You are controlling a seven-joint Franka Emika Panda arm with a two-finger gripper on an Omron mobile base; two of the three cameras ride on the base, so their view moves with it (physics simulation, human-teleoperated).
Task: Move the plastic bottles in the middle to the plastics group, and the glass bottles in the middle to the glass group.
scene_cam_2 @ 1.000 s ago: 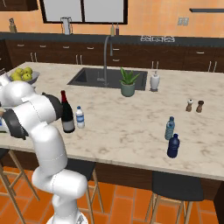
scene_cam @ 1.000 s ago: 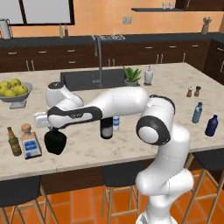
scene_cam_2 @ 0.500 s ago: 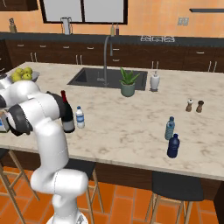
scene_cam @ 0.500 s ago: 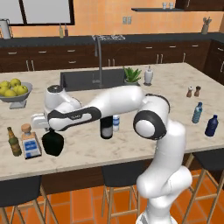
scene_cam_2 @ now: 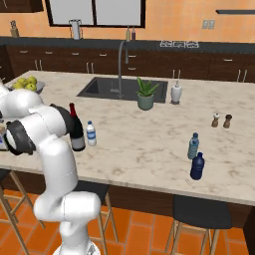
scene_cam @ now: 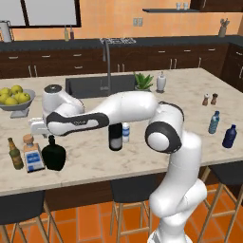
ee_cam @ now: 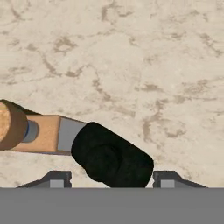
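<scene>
Hand view, pincer point(ee_cam: 113, 180) now spread (fingertips apart) — squat black bottle point(ee_cam: 111, 156) between.

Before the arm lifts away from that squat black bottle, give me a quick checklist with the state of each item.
1. Jaws let go of the squat black bottle: ok; in the hand view both fingertips stand apart from its sides.
2. Bottle upright on the counter: ok.
3. Bottle placed with the glass group: ok; it stands beside the square clear bottle and the brown-green bottle.
4. Gap to the square clear bottle: cannot tell; they look very close.
5. Middle items left: not ok; the wine bottle and the water bottle remain.
</scene>
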